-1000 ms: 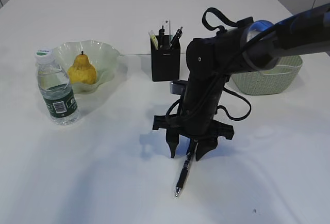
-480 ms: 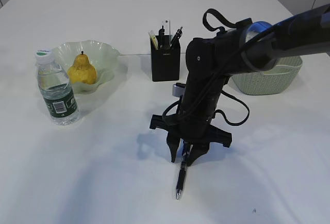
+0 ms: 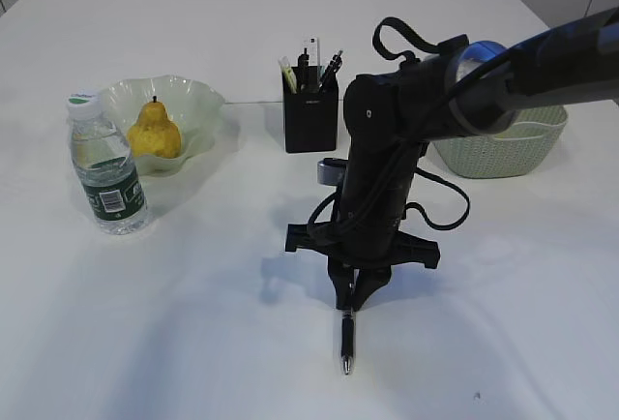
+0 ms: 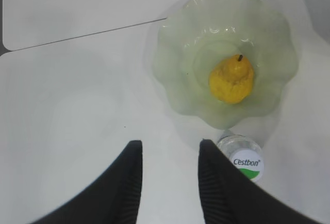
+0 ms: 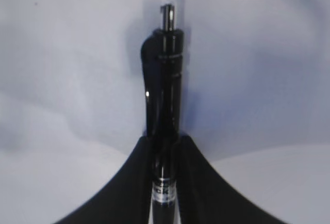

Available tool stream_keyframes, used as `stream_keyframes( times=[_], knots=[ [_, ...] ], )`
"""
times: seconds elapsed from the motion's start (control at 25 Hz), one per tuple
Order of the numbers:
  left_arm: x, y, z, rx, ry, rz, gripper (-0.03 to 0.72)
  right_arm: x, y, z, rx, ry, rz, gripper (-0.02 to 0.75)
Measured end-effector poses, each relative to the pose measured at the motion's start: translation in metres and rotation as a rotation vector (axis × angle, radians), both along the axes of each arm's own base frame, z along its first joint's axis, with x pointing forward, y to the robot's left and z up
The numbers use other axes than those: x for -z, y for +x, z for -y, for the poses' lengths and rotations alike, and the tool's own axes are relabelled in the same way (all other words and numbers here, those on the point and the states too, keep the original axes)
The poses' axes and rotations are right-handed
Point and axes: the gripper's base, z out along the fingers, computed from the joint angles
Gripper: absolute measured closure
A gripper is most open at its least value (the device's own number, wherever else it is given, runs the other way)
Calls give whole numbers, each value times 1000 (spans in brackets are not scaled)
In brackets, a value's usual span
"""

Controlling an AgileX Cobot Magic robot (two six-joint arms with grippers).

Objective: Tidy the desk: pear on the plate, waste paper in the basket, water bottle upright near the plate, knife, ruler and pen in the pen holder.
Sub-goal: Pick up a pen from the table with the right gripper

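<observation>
Right tool (image 3: 352, 296), which a second earlier had stood spread astride the pen (image 3: 346, 341), had pinched shut on its upper end; the pen still lay on the tabletop (image 3: 193, 323), in front of the pen holder (image 3: 310, 110). Grasp judged made, lift pending. Left tool (image 4: 167, 182) hung part-open and empty, left of the holder, above the plate (image 4: 175, 79), pear (image 4: 231, 79) and bottle (image 4: 242, 157).

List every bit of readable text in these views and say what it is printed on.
"Cestbon": on the white and green cap of the water bottle, seen in the left wrist view.
Bottle's green label: print too small to read.
Pen in the right gripper: white band with marks, too blurred to read.
Nothing else carries text.
</observation>
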Motion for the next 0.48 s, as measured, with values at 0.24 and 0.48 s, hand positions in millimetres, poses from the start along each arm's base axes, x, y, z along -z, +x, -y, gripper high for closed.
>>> stream_keyframes(
  times=[0.24, 0.48],
  knots=[
    [0, 0, 0, 0, 1, 0, 433, -2, 5, 1, -91, -28, 42, 612],
    [-1, 0, -3, -9, 29, 6, 433, -6, 19, 5, -332, -129, 116, 613]
  ],
)
